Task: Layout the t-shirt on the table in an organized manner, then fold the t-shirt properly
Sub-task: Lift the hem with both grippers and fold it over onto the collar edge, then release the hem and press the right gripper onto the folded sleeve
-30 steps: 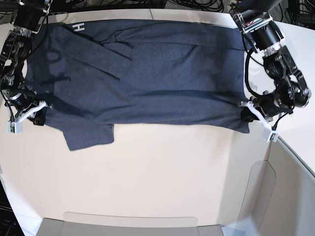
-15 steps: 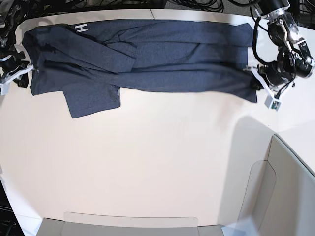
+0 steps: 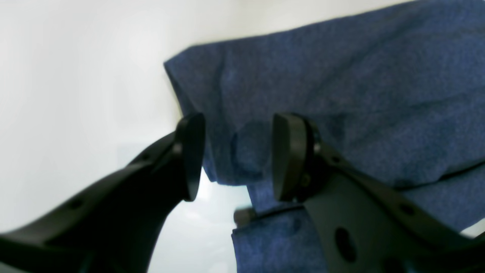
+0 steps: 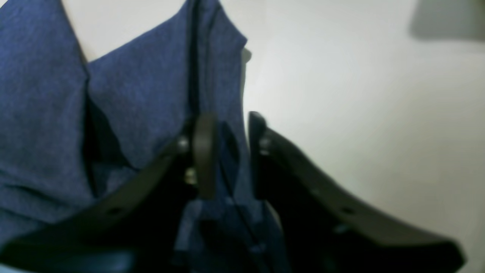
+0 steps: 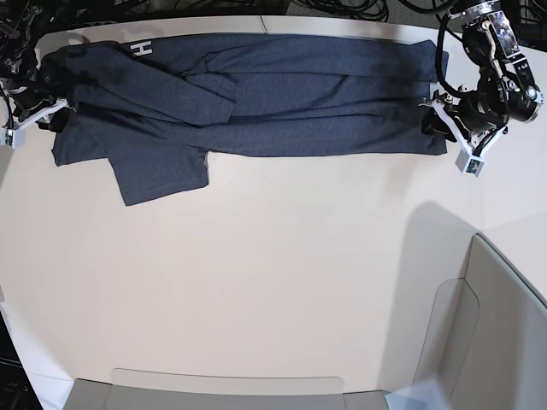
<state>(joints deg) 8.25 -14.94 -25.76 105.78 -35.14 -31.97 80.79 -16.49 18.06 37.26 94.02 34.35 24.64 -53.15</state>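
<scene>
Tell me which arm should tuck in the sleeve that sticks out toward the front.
Probably the right arm. The sleeve hangs off the t-shirt at the end where the right gripper sits, just beside it. The left gripper is at the far end of the table.

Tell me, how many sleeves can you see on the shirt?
1: a sleeve sticks out toward the front at the shirt's left end in the base view. The other sleeve may be hidden in the folds.

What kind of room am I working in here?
Likely a robotics lab bench: a plain off-white table holding only the t-shirt, loose black cables behind its far edge, and pale translucent panels along the near side.
</scene>
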